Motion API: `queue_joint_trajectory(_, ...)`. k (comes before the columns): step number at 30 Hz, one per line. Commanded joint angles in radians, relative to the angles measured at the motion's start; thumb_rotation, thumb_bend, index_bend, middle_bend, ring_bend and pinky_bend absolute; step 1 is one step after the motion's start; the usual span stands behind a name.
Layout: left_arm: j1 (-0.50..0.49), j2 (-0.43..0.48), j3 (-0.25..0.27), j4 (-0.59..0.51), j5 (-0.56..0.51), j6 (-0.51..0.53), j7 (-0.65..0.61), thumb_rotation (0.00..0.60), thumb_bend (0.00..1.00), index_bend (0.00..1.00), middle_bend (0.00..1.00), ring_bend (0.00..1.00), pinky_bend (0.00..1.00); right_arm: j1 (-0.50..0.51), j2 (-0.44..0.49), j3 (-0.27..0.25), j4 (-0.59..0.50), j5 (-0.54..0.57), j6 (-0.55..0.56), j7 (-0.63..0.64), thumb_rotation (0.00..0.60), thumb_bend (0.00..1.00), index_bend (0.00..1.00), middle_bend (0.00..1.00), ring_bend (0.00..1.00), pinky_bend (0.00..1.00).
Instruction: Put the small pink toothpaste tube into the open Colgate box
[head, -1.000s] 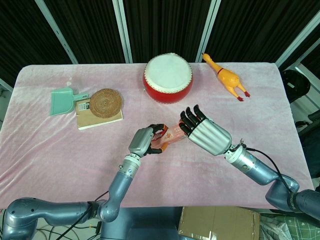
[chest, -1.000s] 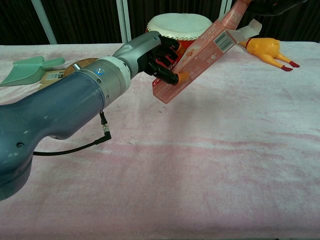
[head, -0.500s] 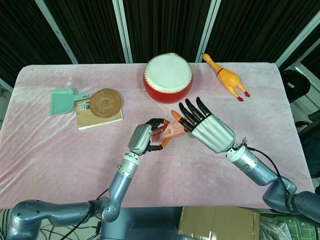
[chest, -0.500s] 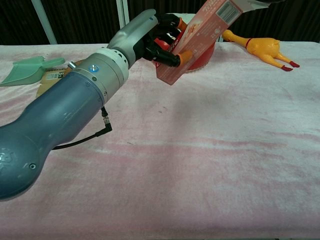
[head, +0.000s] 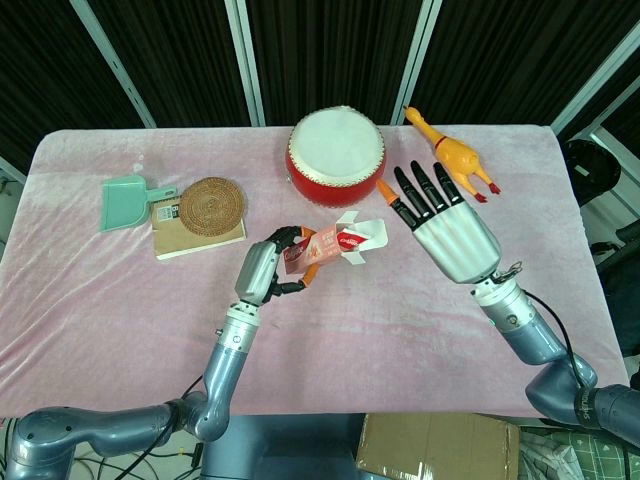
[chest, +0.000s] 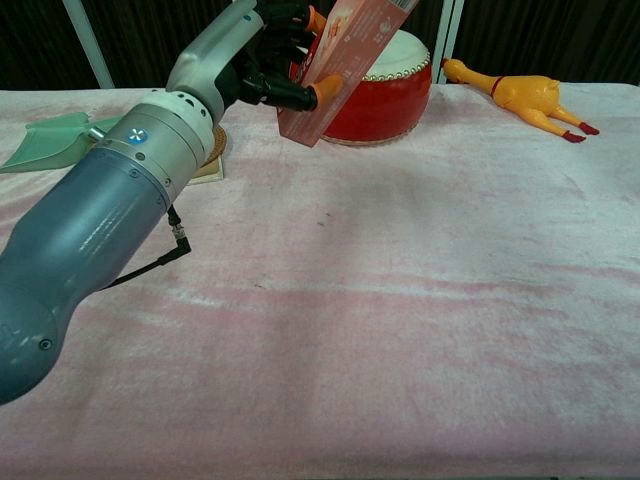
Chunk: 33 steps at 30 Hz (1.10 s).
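My left hand (head: 263, 272) grips the pink Colgate box (head: 338, 244) by its near end and holds it tilted above the table. The box's white flaps hang open at the right end, toward my right hand. In the chest view the same left hand (chest: 232, 48) holds the box (chest: 345, 52) high, with its top cut off by the frame. My right hand (head: 452, 228) is open to the right of the box, fingers spread and straight, touching nothing. No small pink toothpaste tube shows outside the box; what is inside is hidden.
A red drum (head: 337, 152) stands just behind the box. A yellow rubber chicken (head: 456, 158) lies at the back right. At the back left are a teal dustpan (head: 124, 201) and a woven coaster (head: 211, 204) on a notebook. A pink cloth (chest: 420, 300) covers the table.
My right hand has let go of the box and drawn back to the right, fingers spreading. My left hand has lifted the box and carried it slightly left.
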Motion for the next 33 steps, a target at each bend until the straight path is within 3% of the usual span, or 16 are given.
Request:
queue_joint_trajectory(1,0.016,0.005,-0.001,-0.007,0.016,0.023,-0.037,0.600,0.46,0.39,0.33,0.25,0.39,-0.010,0.005,0.006,0.006,0.019,0.001,0.004,0.600,0.26,0.05,0.14,0.13,0.23)
queue_joint_trajectory(4,0.028,0.008,0.000,-0.010,0.025,0.037,-0.060,0.600,0.44,0.38,0.32,0.24,0.39,-0.014,0.006,0.012,0.013,0.036,0.003,0.011,0.600,0.26,0.05,0.14,0.13,0.23)
queue_joint_trajectory(8,0.038,0.020,0.018,0.002,0.044,0.037,-0.071,0.600,0.34,0.33,0.27,0.20,0.37,-0.014,0.008,0.020,0.013,0.046,0.009,0.022,0.600,0.26,0.05,0.14,0.13,0.23)
queue_joint_trajectory(15,0.045,0.019,0.031,0.020,0.033,0.019,-0.043,0.600,0.43,0.44,0.41,0.36,0.54,-0.014,0.012,0.025,0.002,0.060,0.007,0.033,0.600,0.26,0.05,0.14,0.13,0.23)
queue_joint_trajectory(18,0.047,0.017,0.033,0.028,0.039,0.020,-0.044,0.600,0.43,0.45,0.43,0.38,0.55,-0.016,0.015,0.023,-0.002,0.061,0.007,0.034,0.600,0.26,0.05,0.14,0.13,0.23)
queue_joint_trajectory(27,0.053,0.014,0.032,0.029,0.085,0.051,-0.109,0.600,0.40,0.44,0.42,0.37,0.54,-0.019,0.013,0.018,-0.005,0.060,0.011,0.035,0.600,0.26,0.05,0.14,0.13,0.23)
queue_joint_trajectory(33,0.057,0.018,0.046,0.022,0.184,0.124,-0.207,0.600,0.27,0.35,0.32,0.28,0.45,-0.020,0.006,0.026,-0.003,0.066,0.025,0.035,0.600,0.26,0.05,0.14,0.13,0.23)
